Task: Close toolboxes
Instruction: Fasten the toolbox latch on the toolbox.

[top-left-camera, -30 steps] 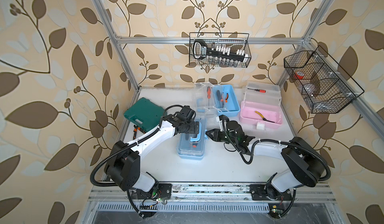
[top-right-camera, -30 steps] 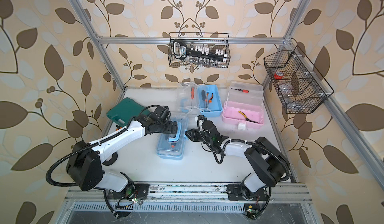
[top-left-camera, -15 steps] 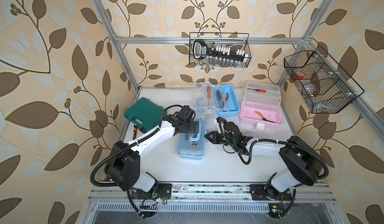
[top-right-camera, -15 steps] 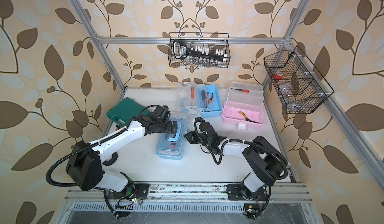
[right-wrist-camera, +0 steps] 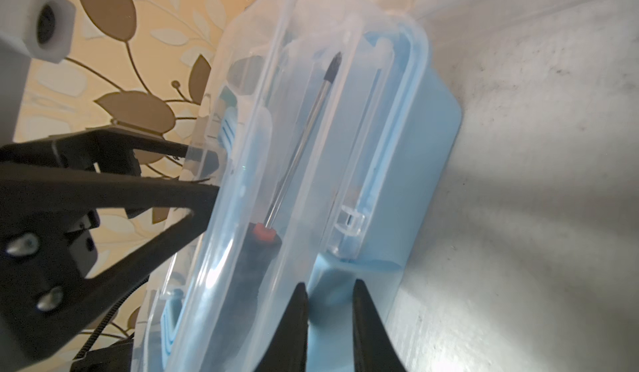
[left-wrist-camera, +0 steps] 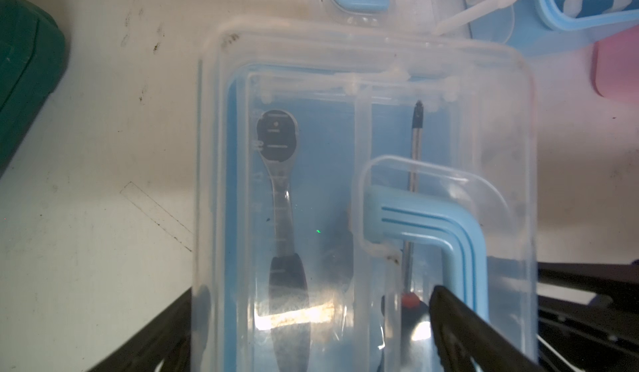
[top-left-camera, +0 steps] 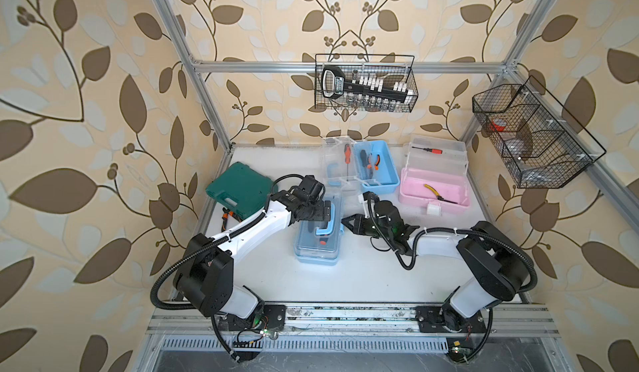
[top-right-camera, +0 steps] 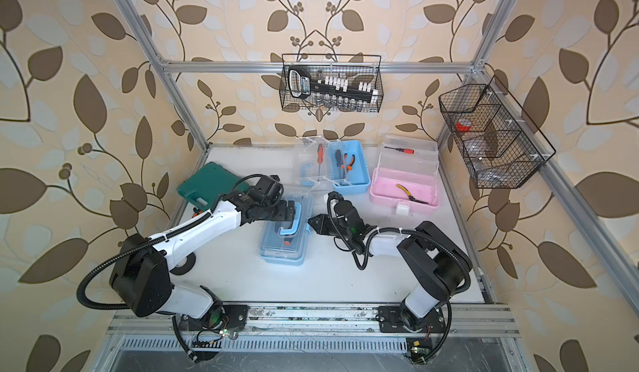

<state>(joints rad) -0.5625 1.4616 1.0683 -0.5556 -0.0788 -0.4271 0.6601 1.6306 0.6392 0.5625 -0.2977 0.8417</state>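
right gripper [top-left-camera: 344,220] advanced to near blue box [top-left-camera: 316,262] side, jaws narrowed.
top views: lid [top-left-camera: 318,240] down under left gripper [top-left-camera: 323,212], jaws wide apart; far blue box [top-right-camera: 360,175] and pink box [top-right-camera: 385,185] open, undone.
left wrist: lid flat on box.
right wrist: small gap between jaws beside latch [right-wrist-camera: 345,226]; pinch unclear, latching unconfirmed.
judged one of three nearly done.

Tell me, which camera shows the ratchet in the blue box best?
Left wrist view: the ratchet lies plain under the clear lid. Both top views show it too small; the right wrist view hides it.
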